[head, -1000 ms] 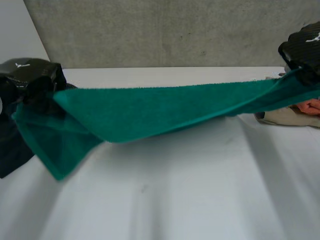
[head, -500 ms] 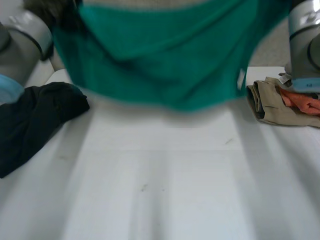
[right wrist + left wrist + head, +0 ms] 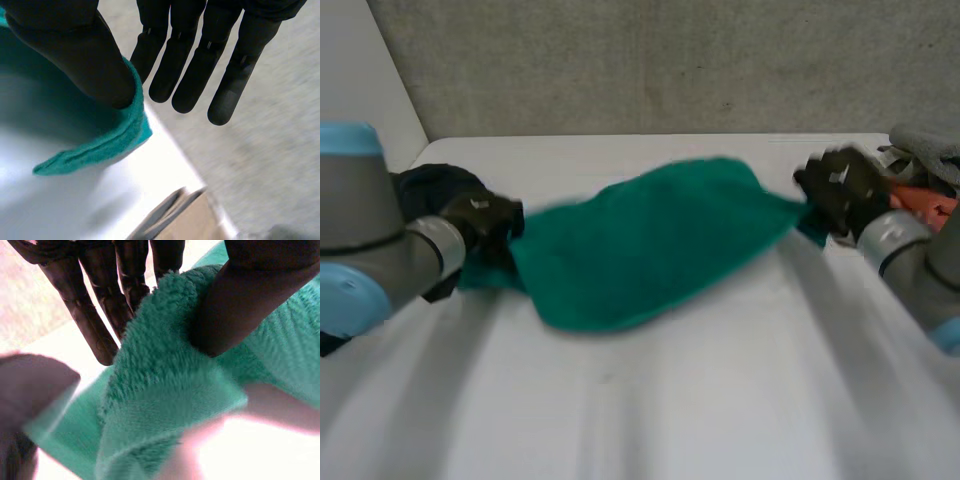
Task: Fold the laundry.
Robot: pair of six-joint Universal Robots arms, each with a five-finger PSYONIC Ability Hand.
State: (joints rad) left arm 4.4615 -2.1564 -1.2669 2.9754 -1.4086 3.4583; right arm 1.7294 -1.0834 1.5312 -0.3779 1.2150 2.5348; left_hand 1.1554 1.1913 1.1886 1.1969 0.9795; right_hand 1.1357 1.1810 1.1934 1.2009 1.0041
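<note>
- Fingers (image 3: 95, 335) and thumb (image 3: 240, 305) of your left hand (image 3: 480, 225) pinch the left end of the green terry towel (image 3: 640, 240), the thumb sunk into the pile.
- Your right hand (image 3: 840, 190) grips the towel's right corner. Its thumb (image 3: 85, 60) clamps the hemmed edge against the straight fingers (image 3: 190, 65).
- You have the towel strung between both hands over the far half of the white table (image 3: 700, 400). Its middle sags towards you in a loose belly.
- No crease or doubled layer shows, so I judge this towel's fold is not yet made. It needs laying flat first.
- The orange and beige folded pile (image 3: 925, 200) at the far right looks finished.
- The black garment (image 3: 430, 182) at the far left, just behind your left hand, looks yet to be folded.
- Bare table lies near you, so spread the towel there.
- Mind the far side: the table edge meets the grey concrete wall (image 3: 620, 60), and each hand sits close to other laundry.
</note>
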